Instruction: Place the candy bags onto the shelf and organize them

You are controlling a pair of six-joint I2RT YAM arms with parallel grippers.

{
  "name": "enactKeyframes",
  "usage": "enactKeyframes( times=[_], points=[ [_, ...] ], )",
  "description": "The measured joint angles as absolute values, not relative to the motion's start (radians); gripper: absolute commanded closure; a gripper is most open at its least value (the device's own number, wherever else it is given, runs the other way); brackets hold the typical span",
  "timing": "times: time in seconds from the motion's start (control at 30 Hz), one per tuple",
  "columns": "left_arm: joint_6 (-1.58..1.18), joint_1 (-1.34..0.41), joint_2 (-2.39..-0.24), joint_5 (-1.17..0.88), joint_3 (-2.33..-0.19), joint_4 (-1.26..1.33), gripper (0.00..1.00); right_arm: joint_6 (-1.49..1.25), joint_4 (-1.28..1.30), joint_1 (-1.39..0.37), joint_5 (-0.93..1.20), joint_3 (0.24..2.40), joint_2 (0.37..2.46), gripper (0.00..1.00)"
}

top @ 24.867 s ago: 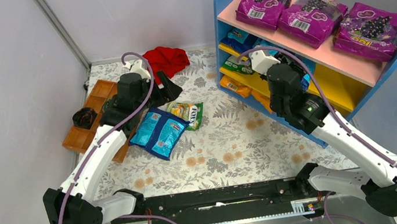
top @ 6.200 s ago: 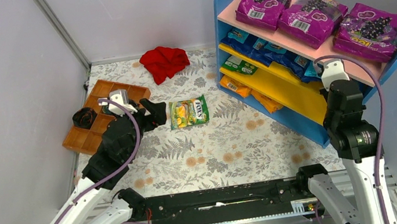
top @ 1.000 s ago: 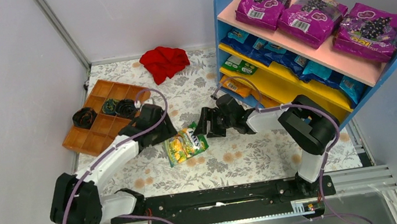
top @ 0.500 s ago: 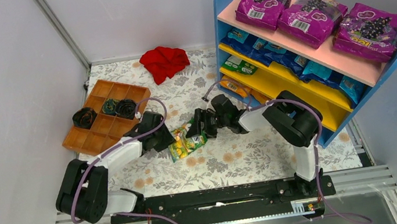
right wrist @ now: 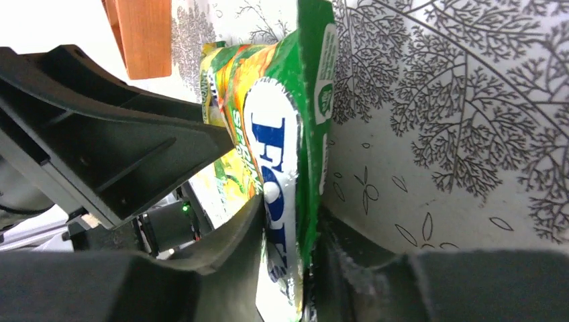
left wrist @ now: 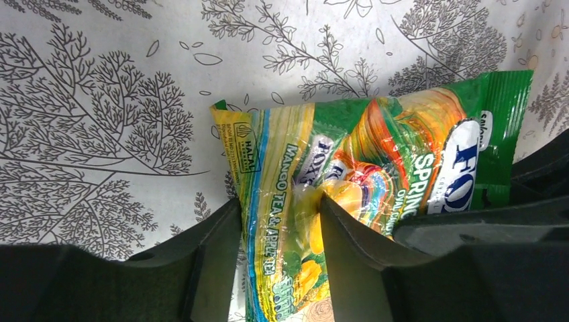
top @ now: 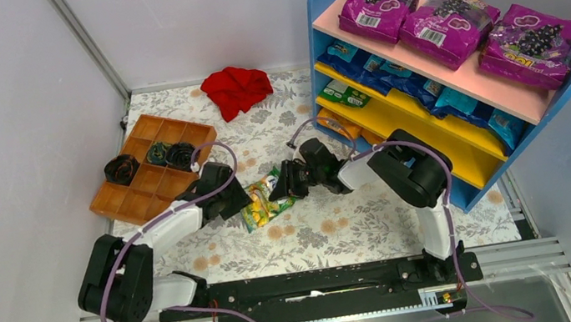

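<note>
A green and yellow candy bag (top: 264, 201) with fruit pictures sits between both grippers just above the patterned table. My left gripper (top: 236, 204) is half open around its left end; in the left wrist view the bag (left wrist: 349, 174) bulges between the fingers (left wrist: 221, 235). My right gripper (top: 284, 185) is shut on its right edge, which shows pinched in the right wrist view (right wrist: 288, 147). The shelf (top: 456, 78) with blue sides stands at the right, holding blue, green and orange candy bags (top: 388, 75) on its yellow boards.
Three magenta grape bags (top: 448, 20) lie on the shelf's pink top board. A brown wooden compartment tray (top: 149, 165) with dark items stands at the left. A red cloth (top: 237, 89) lies at the back.
The right gripper moved left and closed on the bag's right edge. The bag shifted slightly up and crumpled between both grippers. The left gripper stayed on it.
</note>
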State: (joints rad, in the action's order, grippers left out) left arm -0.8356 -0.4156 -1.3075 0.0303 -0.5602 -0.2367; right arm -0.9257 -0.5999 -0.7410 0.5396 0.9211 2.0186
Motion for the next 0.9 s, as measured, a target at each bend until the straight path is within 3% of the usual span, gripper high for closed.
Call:
enactKeyframes(
  times=[0.13,0.27,0.6,0.9],
  points=[
    [-0.831,-0.416,-1.291,0.017,-0.566,-0.259,0.35,-0.876,-0.552,-0.741,0.535,0.923,1.993,0.85],
    [-0.812,-0.415,-1.254,-0.005,-0.608,-0.360,0.31,-0.798,-0.470,-0.744,0.524,0.921,1.930,0.92],
    [-0.667,-0.415,-1.080,0.091,-0.966,-0.431,0.27,-0.409,0.082,-0.752,0.196,0.915,1.392,0.99],
    [-0.562,-0.466,-1.089,0.204,-0.991,-0.421,0.27,-0.041,0.525,-0.752,-0.201,1.056,1.108,1.00]
  ],
)
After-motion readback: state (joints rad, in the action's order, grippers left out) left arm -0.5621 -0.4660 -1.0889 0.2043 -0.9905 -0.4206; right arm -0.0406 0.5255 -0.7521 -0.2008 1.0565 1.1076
